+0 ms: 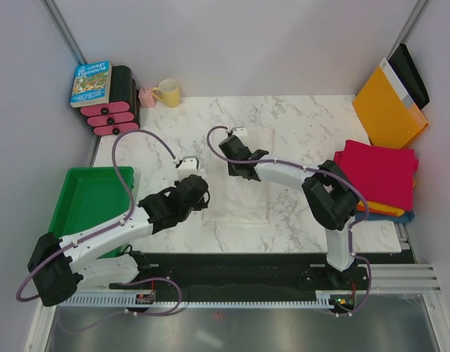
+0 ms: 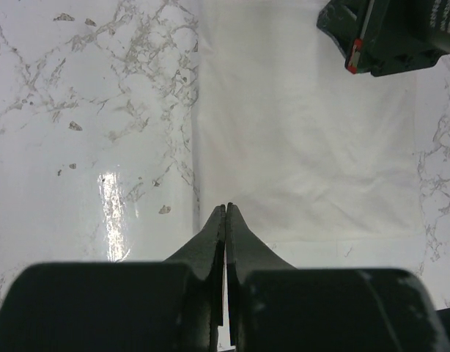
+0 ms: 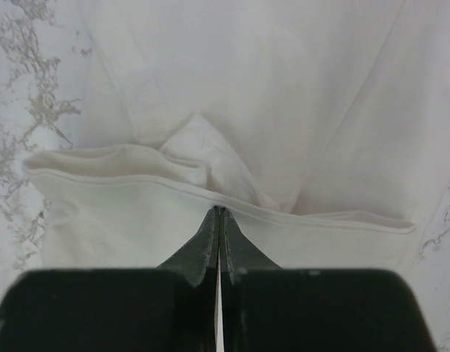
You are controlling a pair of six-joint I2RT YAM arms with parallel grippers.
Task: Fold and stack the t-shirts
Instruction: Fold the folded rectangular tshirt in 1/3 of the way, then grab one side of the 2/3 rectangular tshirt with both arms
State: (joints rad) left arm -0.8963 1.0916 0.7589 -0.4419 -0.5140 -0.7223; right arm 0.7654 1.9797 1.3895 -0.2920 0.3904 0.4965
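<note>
White t-shirt (image 1: 236, 202) lies flat at the centre of the marbled bench (image 1: 298, 117), walled in pale grey; a folded red t-shirt (image 1: 377, 172) tops the stack at the right edge. Right claw (image 3: 220, 210) is closed on the far hem. Left claw (image 2: 225, 209) is closed at the left edge; it holds no cloth.

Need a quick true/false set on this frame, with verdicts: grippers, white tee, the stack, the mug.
1. The left gripper and the right gripper are both shut. True.
2. The white t-shirt lies in the green tray. False: it lies on the table, between the two grippers.
3. The red t-shirt tops the stack at the right. True.
4. The yellow mug stands on that stack. False: it stands at the table's far edge, on the left.
5. The right gripper's tips meet at the white t-shirt's hem. True.
</note>
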